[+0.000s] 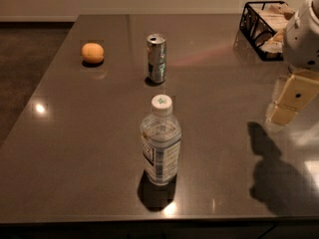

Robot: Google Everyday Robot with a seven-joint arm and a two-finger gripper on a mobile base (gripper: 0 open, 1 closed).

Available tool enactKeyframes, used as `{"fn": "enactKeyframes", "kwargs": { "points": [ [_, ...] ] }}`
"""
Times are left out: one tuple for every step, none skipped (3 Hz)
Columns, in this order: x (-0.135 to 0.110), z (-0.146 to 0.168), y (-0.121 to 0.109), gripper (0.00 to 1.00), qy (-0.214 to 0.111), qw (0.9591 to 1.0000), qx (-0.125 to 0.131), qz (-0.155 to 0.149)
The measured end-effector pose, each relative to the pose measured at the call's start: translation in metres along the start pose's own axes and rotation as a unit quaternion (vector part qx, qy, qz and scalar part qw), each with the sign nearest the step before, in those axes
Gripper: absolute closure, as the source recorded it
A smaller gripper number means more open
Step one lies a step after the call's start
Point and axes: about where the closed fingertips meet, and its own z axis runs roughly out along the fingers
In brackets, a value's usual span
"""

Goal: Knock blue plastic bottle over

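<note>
The bottle (160, 146) stands upright near the front edge of the table (75, 148). Behind it stands a can (156, 58), with an orange (92, 53) further left. The gripper (289, 103) hangs at the right, well apart from the bottle; I cannot tell whether it is wide or narrow. A basket (247, 26) sits far right.

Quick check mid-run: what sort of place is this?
Probably an office break-room or kitchen counter: a dark glossy countertop, a black wire basket of packets, a blue plastic bottle, can and orange. The gripper hangs at right.
</note>
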Motion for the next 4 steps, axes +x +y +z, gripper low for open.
{"fn": "enactKeyframes", "kwargs": {
  "points": [
    [0.000, 0.000, 0.000, 0.00, 0.000, 1.0000, 0.000, 0.000],
    [-0.006, 0.002, -0.001, 0.00, 0.000, 1.0000, -0.008, -0.006],
    [-0.006, 0.003, -0.001, 0.00, -0.001, 0.9999, -0.008, -0.007],
    [-0.030, 0.010, 0.027, 0.00, -0.032, 0.9985, -0.026, -0.035]
  ]
}}
